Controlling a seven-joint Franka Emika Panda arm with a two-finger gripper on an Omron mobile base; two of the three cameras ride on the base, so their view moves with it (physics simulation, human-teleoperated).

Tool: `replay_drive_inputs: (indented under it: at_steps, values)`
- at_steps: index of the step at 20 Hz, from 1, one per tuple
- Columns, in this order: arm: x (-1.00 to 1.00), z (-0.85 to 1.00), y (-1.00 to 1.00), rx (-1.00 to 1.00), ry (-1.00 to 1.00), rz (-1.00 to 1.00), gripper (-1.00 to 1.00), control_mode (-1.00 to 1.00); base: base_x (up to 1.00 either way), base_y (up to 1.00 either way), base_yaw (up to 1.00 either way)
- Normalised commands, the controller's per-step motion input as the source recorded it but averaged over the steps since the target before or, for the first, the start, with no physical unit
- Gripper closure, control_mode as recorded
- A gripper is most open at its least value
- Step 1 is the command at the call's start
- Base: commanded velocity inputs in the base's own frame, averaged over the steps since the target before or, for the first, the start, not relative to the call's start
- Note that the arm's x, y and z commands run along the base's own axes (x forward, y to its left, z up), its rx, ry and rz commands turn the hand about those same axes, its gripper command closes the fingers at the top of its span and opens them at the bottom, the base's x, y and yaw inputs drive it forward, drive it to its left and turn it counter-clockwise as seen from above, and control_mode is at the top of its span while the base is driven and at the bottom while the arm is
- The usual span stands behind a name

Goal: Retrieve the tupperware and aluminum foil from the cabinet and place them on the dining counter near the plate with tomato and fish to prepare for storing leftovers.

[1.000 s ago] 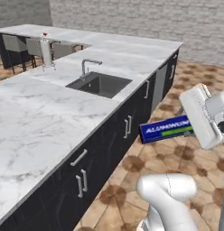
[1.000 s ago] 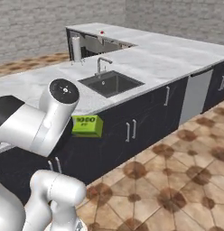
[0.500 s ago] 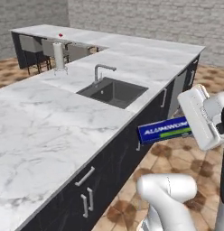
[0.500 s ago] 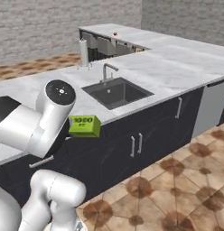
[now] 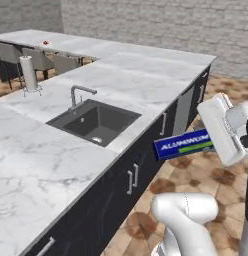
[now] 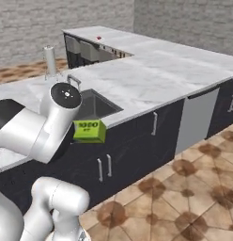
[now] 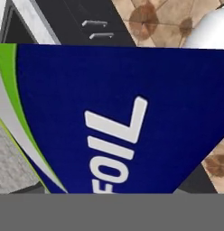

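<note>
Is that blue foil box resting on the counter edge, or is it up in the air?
Apart. In the left base view the aluminum foil juts out from the gripper over the tiled floor, clear of the kitchen worktop edge.

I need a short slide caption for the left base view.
Robot arm carries the blue foil box beside the marble counter with sink.
</note>
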Motion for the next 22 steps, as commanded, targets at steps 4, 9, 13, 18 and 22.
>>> replay_drive_inputs:
  at_steps: [4, 9, 13, 18, 22]
  values:
    - [0.00, 0.00, 0.00, 0.00, 0.00, 0.00, 1.00, 1.00, 0.99, -0.92, -0.31]
    - [0.00, 0.00, 0.00, 0.00, 0.00, 0.00, 1.00, 1.00, 0.50, -0.57, -0.56]
    - [0.00, 0.00, 0.00, 0.00, 0.00, 0.00, 1.00, 1.00, 0.26, -0.33, -0.67]
    - [0.00, 0.00, 0.00, 0.00, 0.00, 0.00, 1.00, 1.00, 0.19, -0.28, -0.71]
    - [0.00, 0.00, 0.00, 0.00, 0.00, 0.00, 1.00, 1.00, 0.67, -0.29, -0.54]
